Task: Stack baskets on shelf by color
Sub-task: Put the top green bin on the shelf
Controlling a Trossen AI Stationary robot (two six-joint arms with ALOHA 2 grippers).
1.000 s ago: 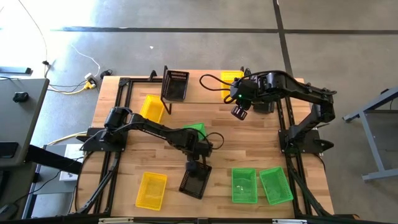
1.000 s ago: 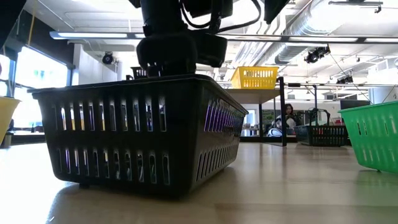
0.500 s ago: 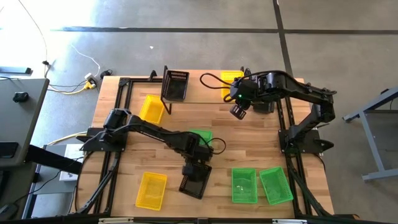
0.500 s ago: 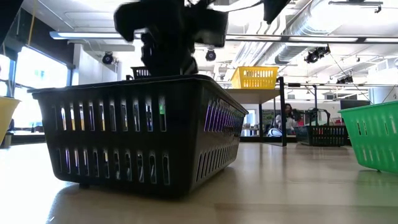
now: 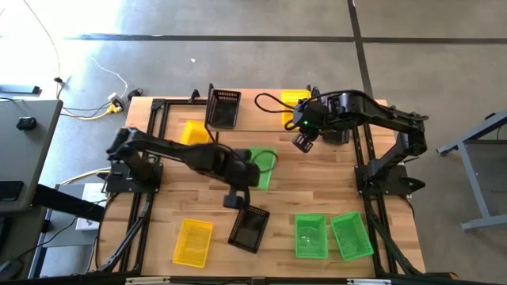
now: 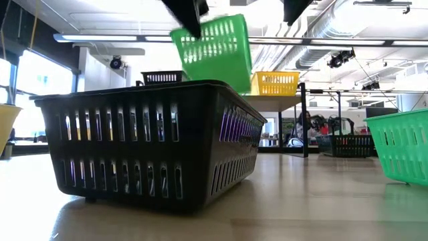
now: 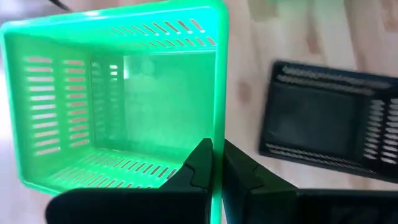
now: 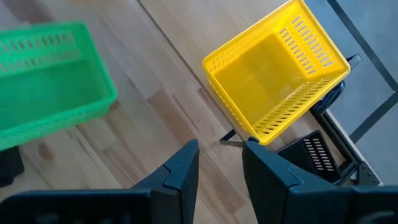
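My left gripper (image 7: pixel 217 163) is shut on a green basket (image 5: pixel 259 167) and holds it in the air over mid-table; the low view shows this basket (image 6: pixel 210 47) tilted, high above a black basket (image 6: pixel 154 140). That black basket (image 5: pixel 249 228) rests on its base near the table's near edge. On the shelf (image 5: pixel 261 120) a black basket (image 5: pixel 223 107) stands at the left end and a yellow basket (image 5: pixel 294 101) further right. My right gripper (image 5: pixel 302 142) hangs open in front of the shelf, touching nothing. My left gripper pinches one side wall of the green basket at its rim (image 7: pixel 219 134), with one finger (image 7: pixel 200 167) inside the basket and the other outside. The fingers come from above. The basket is lifted clear of the table and hangs tilted.
Two green baskets (image 5: pixel 310 235) (image 5: pixel 351 235) lie near the table's near right corner. One yellow basket (image 5: pixel 192 241) lies near left, another (image 5: pixel 194 135) by the shelf's left leg. Bare wood shows between the shelf and the near row. A person (image 6: pixel 311 124) stands far behind.
My left gripper has closed on the green basket's rim and risen almost straight up. It now holds the green basket, which has come up off the table and hangs tilted. The black basket has stayed where it was.
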